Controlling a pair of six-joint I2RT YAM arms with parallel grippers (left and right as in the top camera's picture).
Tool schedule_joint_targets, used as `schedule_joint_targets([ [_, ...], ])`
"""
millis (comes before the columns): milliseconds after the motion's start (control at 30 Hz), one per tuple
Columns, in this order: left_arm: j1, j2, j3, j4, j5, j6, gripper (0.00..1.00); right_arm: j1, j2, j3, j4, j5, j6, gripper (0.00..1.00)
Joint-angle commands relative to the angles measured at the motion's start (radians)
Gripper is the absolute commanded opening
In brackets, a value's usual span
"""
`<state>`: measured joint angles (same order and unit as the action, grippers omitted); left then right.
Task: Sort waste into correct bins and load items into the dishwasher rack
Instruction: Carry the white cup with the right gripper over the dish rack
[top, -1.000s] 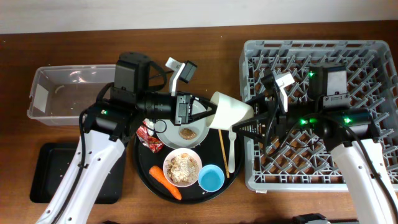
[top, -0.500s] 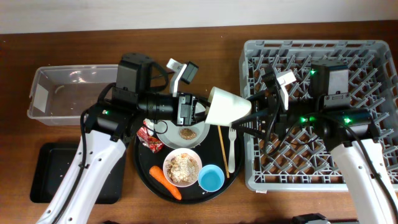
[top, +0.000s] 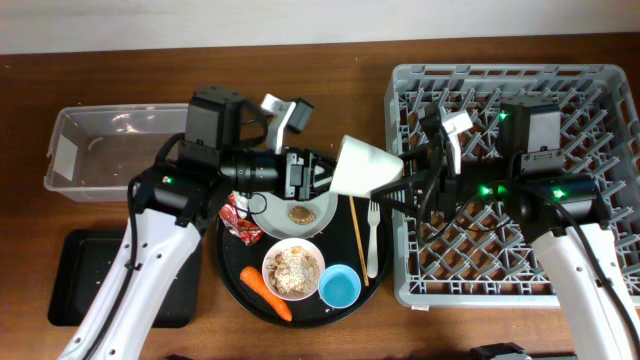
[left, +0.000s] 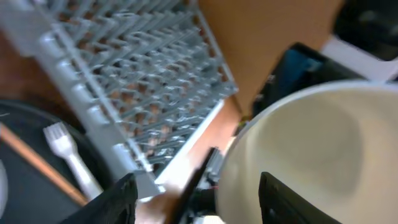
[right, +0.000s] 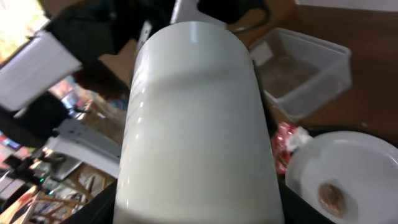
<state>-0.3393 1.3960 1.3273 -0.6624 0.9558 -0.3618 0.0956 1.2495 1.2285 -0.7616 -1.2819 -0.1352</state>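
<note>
A white cup hangs on its side above the round tray, between my two grippers. My right gripper is shut on its body; in the right wrist view the cup fills the gap between the fingers. My left gripper stands open at the cup's mouth, and the rim shows between its spread fingers. The grey dishwasher rack sits at the right. Below lie the plate, bowl, blue cup, fork, chopsticks, carrot and red wrapper.
The clear tub stands at the far left, with the shallow black tray in front of it. The large round black tray carries the dishes. A brown scrap sits on the plate. The bowl holds beige food scraps.
My left jaws have opened off the cup while my right jaws have closed onto its body. The cup has shifted slightly up and to the left.
</note>
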Motion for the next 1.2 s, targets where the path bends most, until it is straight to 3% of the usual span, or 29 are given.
schedule_joint_targets([
  [0, 0.024, -0.003, 0.001, -0.047, -0.141, 0.072, 0.62, 0.008, -0.002, 0.019, 0.002, 0.073, 0.021, 0.45],
  [267, 0.086, -0.003, 0.001, -0.181, -0.407, 0.095, 0.69, 0.007, -0.018, 0.021, -0.021, 0.303, 0.048, 0.41],
  [367, 0.087, -0.003, 0.001, -0.259, -0.582, 0.095, 0.71, 0.007, -0.021, 0.063, -0.119, 0.515, 0.047, 0.38],
  [467, 0.087, -0.003, 0.001, -0.321, -0.667, 0.095, 0.72, 0.007, -0.021, 0.147, -0.250, 0.778, 0.047, 0.37],
  [800, 0.087, -0.003, 0.001, -0.443, -0.808, 0.103, 0.73, 0.001, -0.019, 0.373, -0.542, 1.395, 0.189, 0.37],
  [933, 0.087, -0.003, 0.000, -0.453, -0.808, 0.103, 0.74, -0.077, -0.016, 0.377, -0.595, 1.481, 0.275, 0.34],
  [1167, 0.087, -0.003, 0.000, -0.479, -0.834, 0.103, 0.77, -0.393, 0.046, 0.377, -0.628, 1.474, 0.309, 0.32],
])
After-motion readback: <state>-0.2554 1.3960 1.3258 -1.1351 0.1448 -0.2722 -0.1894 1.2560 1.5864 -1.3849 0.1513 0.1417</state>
